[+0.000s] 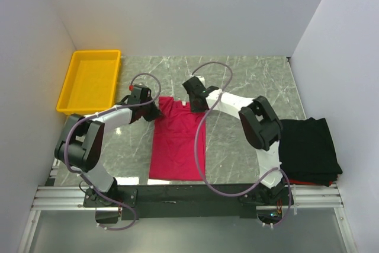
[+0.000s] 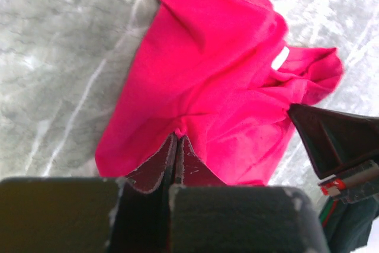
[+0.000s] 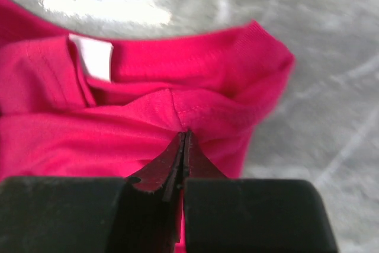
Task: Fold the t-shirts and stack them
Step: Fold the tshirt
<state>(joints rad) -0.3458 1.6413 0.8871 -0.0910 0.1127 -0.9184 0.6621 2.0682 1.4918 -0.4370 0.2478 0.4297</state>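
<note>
The crimson-pink t-shirt [image 1: 177,140] lies on the marble table, folded narrow, collar end far from the arms. My left gripper [image 1: 155,111] is shut on its far left corner; the left wrist view shows the jaws pinching the cloth [image 2: 213,69]. My right gripper [image 1: 196,106] is shut on the far right corner by the collar; the right wrist view shows the white label [image 3: 95,57] and the pinched fabric [image 3: 195,99]. The black t-shirt [image 1: 309,146] lies folded at the right edge of the table, with something red showing under it.
A yellow plastic tray [image 1: 90,81] stands at the far left. White walls close in the table at the back and both sides. The right gripper's finger shows at the right of the left wrist view [image 2: 331,140].
</note>
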